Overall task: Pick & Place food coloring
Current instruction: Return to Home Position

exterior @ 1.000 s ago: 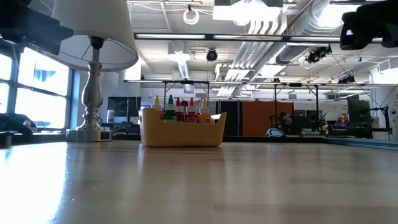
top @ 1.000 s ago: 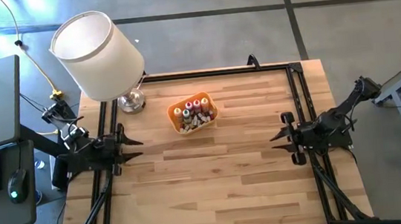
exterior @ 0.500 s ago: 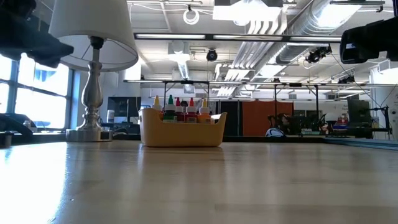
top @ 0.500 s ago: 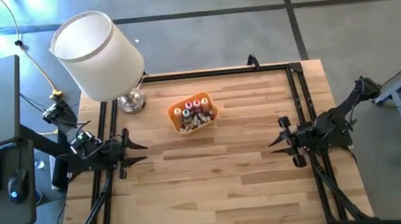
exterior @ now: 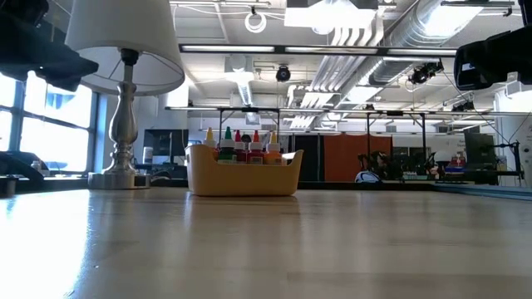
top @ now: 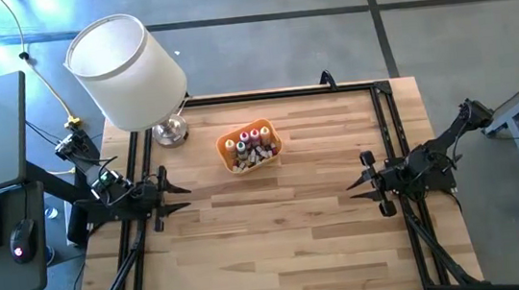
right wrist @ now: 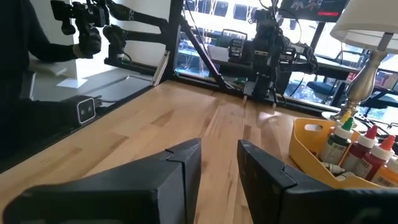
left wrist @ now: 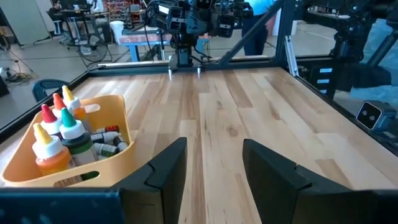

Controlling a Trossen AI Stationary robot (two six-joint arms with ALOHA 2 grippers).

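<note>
Both empty with fingers apart, left gripper (top: 181,198) nearer than right gripper (top: 353,185) to the food coloring bottles (top: 251,138) in the orange bin (top: 222,149).

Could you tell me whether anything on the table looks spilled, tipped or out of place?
Nothing stands out. The food coloring bottles sit inside the orange bin, no spill shows on the table, and the left gripper and right gripper hang open at the table's sides.

We find the pale wooden table (top: 287,219) brightly and evenly lit from above, with faint shadows. Seen low, white ceiling strip lights (exterior: 274,48) and a tall window (exterior: 50,124) glare, leaving a sheen on the wood nearby.
</note>
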